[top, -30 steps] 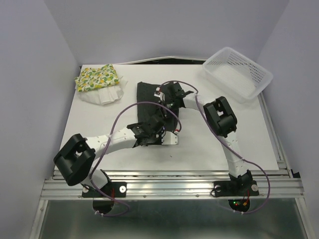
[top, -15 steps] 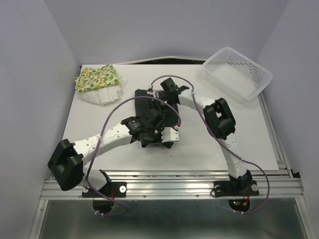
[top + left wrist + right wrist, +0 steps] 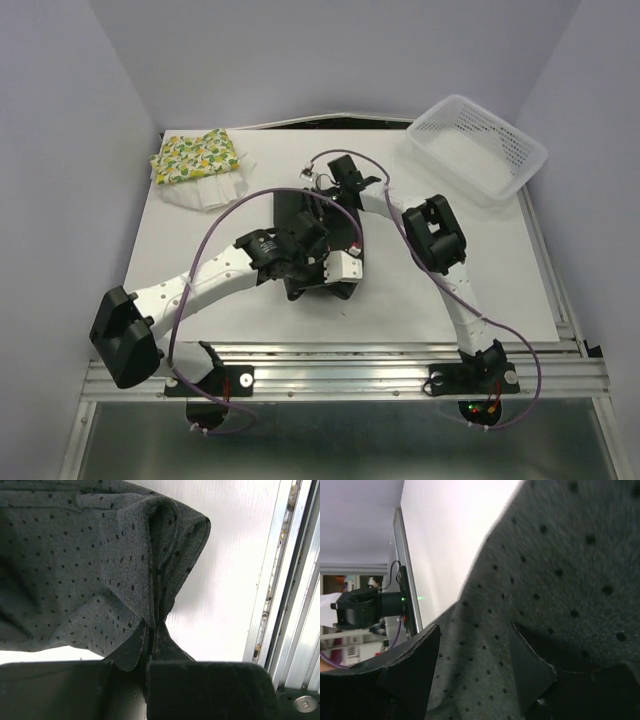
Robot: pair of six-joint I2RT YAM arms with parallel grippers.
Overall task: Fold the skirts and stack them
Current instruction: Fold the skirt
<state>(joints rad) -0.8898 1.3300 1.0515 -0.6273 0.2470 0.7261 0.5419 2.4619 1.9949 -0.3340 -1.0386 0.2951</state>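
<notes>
- The left gripper (image 3: 154, 630), jaws closed on a pinched fold, is gripping the black skirt (image 3: 292, 207) at the centre of the bench (image 3: 450, 280).
- The right gripper (image 3: 475, 630) is hovering, jaws apart, over the skirt's 12 o'clock edge.
- Folding seems to be under way, and the next move is probably calling for more folding at the centre of the bench.

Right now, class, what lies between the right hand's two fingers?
In the right wrist view, the black dotted cloth skirt fills the gap between the open right hand's fingers.
</notes>
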